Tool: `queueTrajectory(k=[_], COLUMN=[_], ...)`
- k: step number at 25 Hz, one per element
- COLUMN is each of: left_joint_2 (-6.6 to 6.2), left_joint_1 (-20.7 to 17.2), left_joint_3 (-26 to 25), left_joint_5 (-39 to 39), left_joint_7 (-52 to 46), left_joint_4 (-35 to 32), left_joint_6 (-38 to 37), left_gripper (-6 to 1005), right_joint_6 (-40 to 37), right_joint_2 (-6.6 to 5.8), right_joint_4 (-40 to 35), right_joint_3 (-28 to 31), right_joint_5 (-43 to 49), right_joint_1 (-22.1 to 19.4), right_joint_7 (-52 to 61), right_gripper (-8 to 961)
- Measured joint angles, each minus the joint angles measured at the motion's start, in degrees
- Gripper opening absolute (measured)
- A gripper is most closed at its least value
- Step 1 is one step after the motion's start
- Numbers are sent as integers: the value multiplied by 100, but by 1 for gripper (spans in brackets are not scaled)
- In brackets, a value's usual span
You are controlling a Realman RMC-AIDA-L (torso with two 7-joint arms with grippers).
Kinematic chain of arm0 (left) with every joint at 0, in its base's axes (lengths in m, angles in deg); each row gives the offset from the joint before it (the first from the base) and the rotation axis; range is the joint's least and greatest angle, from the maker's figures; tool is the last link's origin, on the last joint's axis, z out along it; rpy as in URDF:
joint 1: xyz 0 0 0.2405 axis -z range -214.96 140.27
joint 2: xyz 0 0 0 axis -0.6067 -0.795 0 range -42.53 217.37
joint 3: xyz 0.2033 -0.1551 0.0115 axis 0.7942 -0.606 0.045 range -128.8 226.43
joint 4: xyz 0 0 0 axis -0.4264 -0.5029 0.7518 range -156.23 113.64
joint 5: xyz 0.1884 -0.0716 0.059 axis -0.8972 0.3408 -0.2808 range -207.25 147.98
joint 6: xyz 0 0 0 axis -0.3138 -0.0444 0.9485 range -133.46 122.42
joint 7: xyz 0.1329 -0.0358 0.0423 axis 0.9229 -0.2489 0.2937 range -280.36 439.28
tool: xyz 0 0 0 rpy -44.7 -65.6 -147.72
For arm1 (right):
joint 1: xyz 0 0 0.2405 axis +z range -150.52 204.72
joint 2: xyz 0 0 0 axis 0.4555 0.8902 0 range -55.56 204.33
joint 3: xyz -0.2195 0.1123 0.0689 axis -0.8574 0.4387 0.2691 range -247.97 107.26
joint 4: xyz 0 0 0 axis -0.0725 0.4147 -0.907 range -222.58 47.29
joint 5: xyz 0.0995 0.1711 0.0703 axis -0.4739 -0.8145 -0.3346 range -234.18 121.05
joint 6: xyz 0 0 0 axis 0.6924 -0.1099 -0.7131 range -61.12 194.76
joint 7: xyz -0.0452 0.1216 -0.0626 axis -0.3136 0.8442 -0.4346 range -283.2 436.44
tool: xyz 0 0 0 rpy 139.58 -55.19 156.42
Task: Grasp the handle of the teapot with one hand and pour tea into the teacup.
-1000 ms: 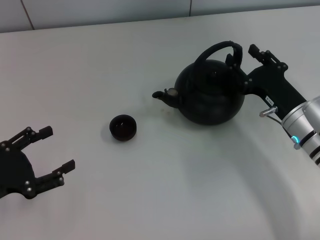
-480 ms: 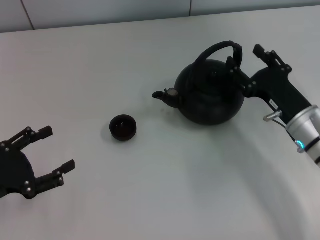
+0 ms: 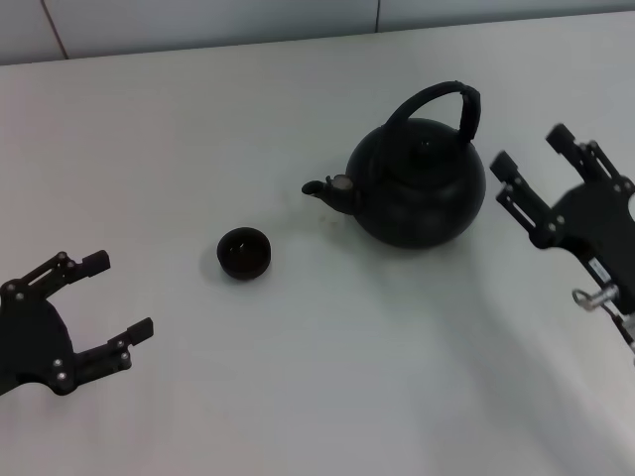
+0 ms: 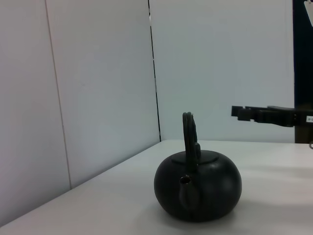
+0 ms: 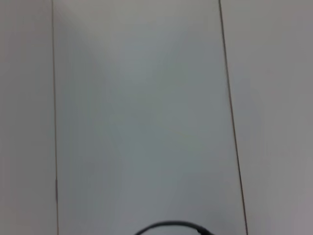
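Note:
The black teapot stands upright on the white table, spout pointing left, its arched handle over the top. It also shows in the left wrist view, handle edge-on. The small black teacup sits left of the spout, apart from it. My right gripper is open and empty, to the right of the teapot and clear of it; it shows far off in the left wrist view. My left gripper is open and empty at the front left. The right wrist view shows only the handle's top arc.
The white table runs under everything. A pale panelled wall stands behind the table's far edge.
My right gripper has drawn back to the right and toward the front, away from the teapot's handle. The teapot, teacup and left gripper have not moved.

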Motion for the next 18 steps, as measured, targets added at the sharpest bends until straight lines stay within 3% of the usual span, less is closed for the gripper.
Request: queueTrajectory(k=[8, 13, 14, 18], left_joint_2=[4, -24, -39, -71], left_joint_1=[26, 50, 89, 169], left_joint_3=[16, 221, 299, 431], left_joint_5=[-11, -16, -16, -21], left_joint_7=[-8, -10, -17, -78], left_joint_4=[-19, -33, -34, -42], left_joint_6=[-7, -53, -56, -56], left_gripper=[861, 861, 861, 861], right_joint_6=[-130, -835, -1155, -1422], right_joint_2=[-9, -56, -114, -209], right_joint_4=[-83, -1155, -1698, -2301], right_joint_3=[-58, -280, -542, -1147], right_joint_5=[127, 764, 1085, 1272], right_joint_1=[-135, 142, 324, 540], right_joint_7=[67, 1150, 1768, 2403], right_gripper=[741, 741, 741, 741])
